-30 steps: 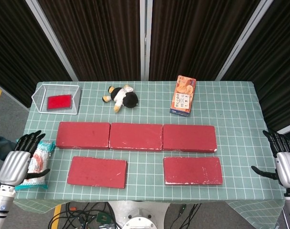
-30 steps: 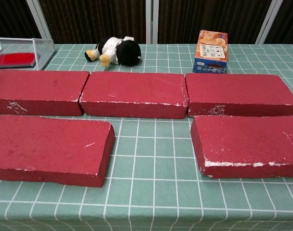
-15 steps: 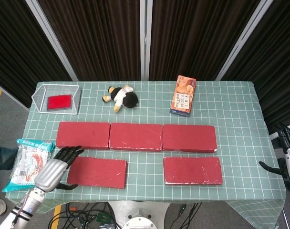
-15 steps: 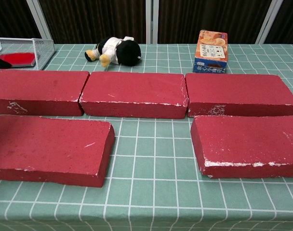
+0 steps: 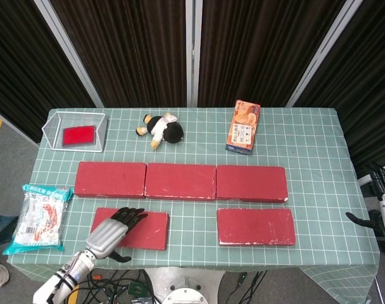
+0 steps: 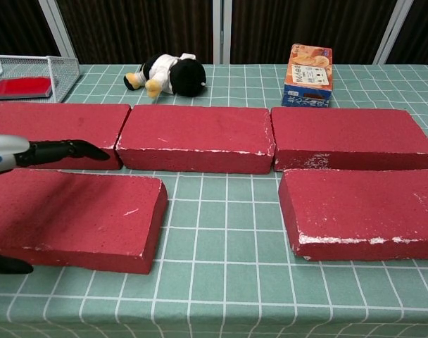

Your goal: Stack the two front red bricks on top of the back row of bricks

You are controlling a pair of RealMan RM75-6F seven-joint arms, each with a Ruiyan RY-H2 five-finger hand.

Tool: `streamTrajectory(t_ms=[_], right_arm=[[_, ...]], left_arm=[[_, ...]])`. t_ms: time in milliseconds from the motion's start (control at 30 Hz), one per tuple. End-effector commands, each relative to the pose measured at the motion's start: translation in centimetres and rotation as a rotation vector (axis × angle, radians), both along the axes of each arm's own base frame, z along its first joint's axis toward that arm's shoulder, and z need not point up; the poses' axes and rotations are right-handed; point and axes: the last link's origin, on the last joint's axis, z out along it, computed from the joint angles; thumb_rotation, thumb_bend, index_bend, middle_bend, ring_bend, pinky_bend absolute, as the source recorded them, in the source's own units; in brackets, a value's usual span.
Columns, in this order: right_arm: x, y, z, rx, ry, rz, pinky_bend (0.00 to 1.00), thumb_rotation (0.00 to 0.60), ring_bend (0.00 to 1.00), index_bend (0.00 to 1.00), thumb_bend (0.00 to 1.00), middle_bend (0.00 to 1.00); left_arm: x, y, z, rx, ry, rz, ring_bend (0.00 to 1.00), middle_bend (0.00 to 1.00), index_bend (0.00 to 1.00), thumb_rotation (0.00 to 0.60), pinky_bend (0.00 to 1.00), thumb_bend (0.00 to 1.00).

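Three red bricks form the back row point(image 5: 180, 181) point(image 6: 197, 138). Two more red bricks lie in front: the front left brick point(image 5: 145, 229) point(image 6: 80, 219) and the front right brick point(image 5: 256, 226) point(image 6: 362, 213). My left hand point(image 5: 110, 232) point(image 6: 31, 153) hovers over the front left brick, fingers spread and pointing toward the back row, thumb point(image 6: 6, 264) below the brick's near edge. It holds nothing. My right hand point(image 5: 384, 214) hangs off the table's right edge, fingers apart, empty.
At the back stand a wire tray point(image 5: 53, 138) holding a red pad, a plush toy point(image 5: 161, 130) point(image 6: 168, 74) and an orange box point(image 5: 243, 126) point(image 6: 309, 75). A snack bag point(image 5: 42, 215) lies at the left table edge.
My left hand has swung from beside the snack bag, off the table's left edge, to above the front left brick. The right hand drifted slightly outward. The bricks have not moved.
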Motion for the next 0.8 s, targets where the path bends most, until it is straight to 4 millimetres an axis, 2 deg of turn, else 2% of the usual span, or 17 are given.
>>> streamTrajectory(t_ms=[33, 333, 800], right_arm=[[-0.2, -0.1, 0.0, 0.001, 0.0, -0.003, 0.0, 0.6, 0.0, 0.0, 0.0, 0.0], [-0.9, -0.3, -0.2, 0.006, -0.016, -0.016, 0.0, 0.6, 0.0, 0.0, 0.0, 0.0], [-1.6, -0.3, -0.3, 0.004, -0.024, -0.026, 0.0, 0.6, 0.0, 0.0, 0.0, 0.0]], left_arm=[[1.1, 0.5, -1.0, -0.008, 0.018, 0.004, 0.0, 0.0, 0.01, 0.6, 0.0, 0.0], [1.8, 1.5, -2.7, -0.034, 0.096, 0.044, 0.0, 0.0, 0.0, 0.6, 0.0, 0.0], [1.6, 2.5, -3.2, -0.009, 0.135, 0.07, 0.0, 0.0, 0.0, 0.6, 0.0, 0.0]])
